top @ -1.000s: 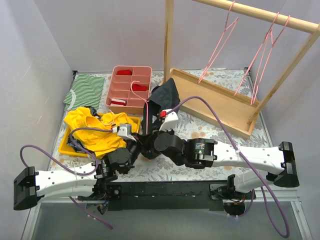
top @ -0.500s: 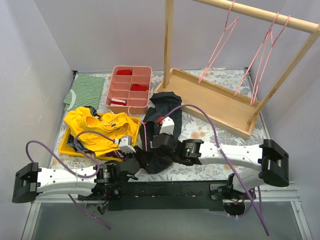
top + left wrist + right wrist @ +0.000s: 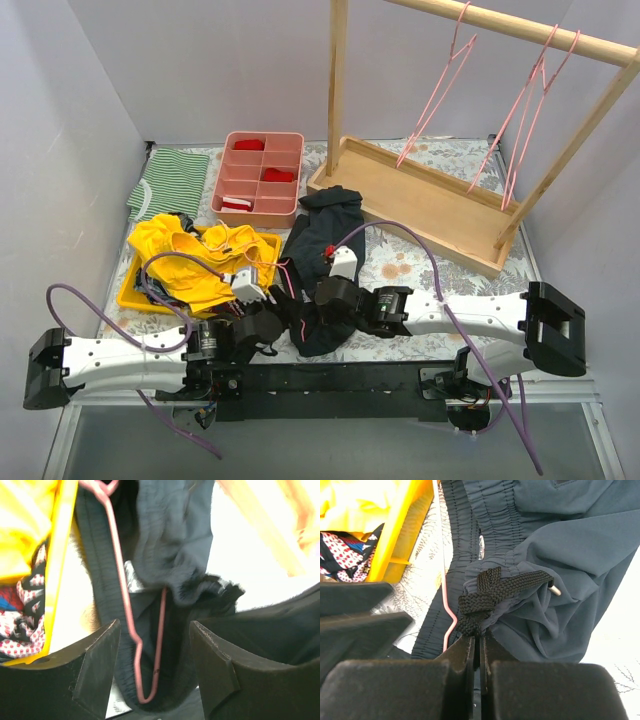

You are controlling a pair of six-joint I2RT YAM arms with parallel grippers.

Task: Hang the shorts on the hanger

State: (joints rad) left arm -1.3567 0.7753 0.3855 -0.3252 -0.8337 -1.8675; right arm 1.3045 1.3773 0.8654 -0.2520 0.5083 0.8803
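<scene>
Tabletop point(image 3: 400, 262) bears one shorts point(image 3: 322, 238), one hanger point(image 3: 121, 587); right end effector point(image 3: 479, 642) pinches shorts, left end effector point(image 3: 155, 625) gapes.

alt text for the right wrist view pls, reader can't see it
The right claw is shut on the black drawstring of the dark navy shorts, which fill most of the view. A thin pink hanger wire lies along the waistband, with a yellow tray at upper left.

Yellow garment point(image 3: 190, 255) on a yellow tray point(image 3: 128, 297), striped cloth point(image 3: 170, 180), pink divided box point(image 3: 265, 136), wooden rack point(image 3: 430, 205)
</scene>
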